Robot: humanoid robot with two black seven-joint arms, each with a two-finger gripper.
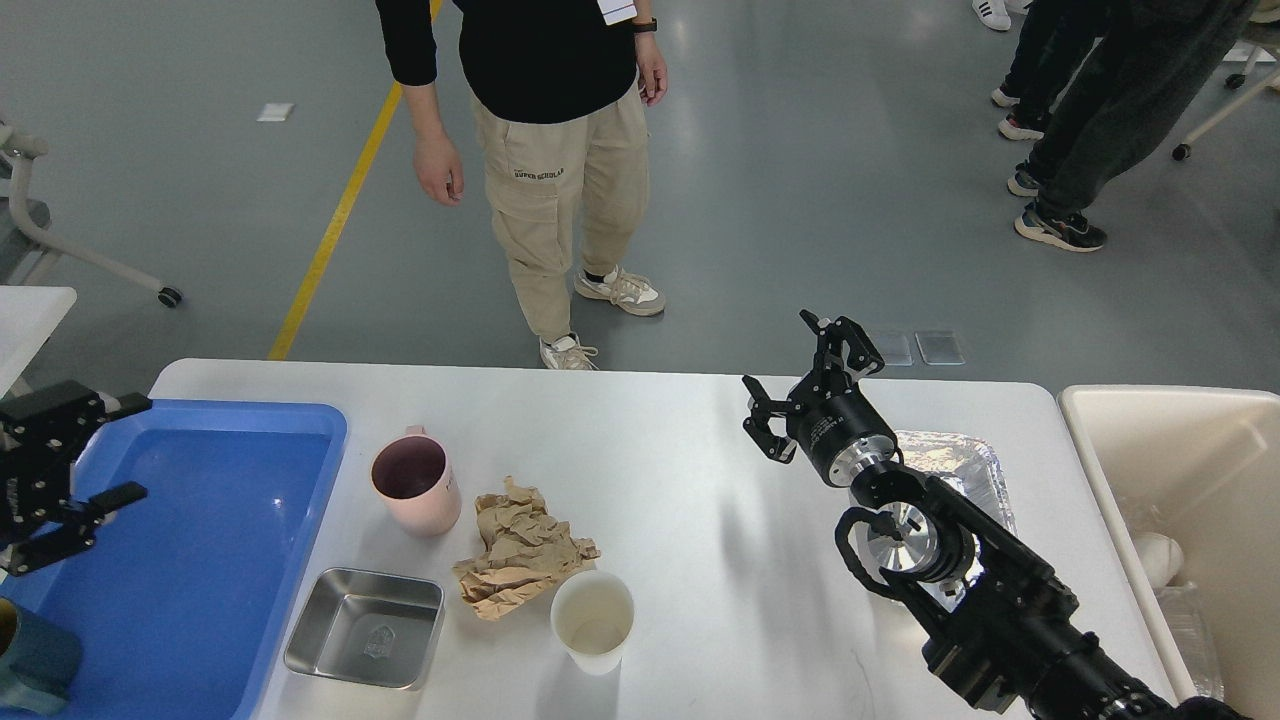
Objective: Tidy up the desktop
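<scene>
The white desktop (660, 440) carries a pink mug (415, 485), a crumpled brown paper (520, 552), a white paper cup (592, 620) and a small steel square dish (365, 628), all left of centre. A crinkled foil tray (950, 455) lies at the right, partly hidden by my right arm. My right gripper (776, 351) hangs open and empty above the desktop's far middle-right. My left gripper (135, 448) shows at the left edge over the blue tray (210, 560), open with nothing between its fingers.
A cream bin (1200, 440) with white items inside stands off the desktop's right end. A teal object (35, 660) sits in the blue tray's near-left corner. A person in beige trousers (550, 190) stands beyond the far edge; more people are at the top right.
</scene>
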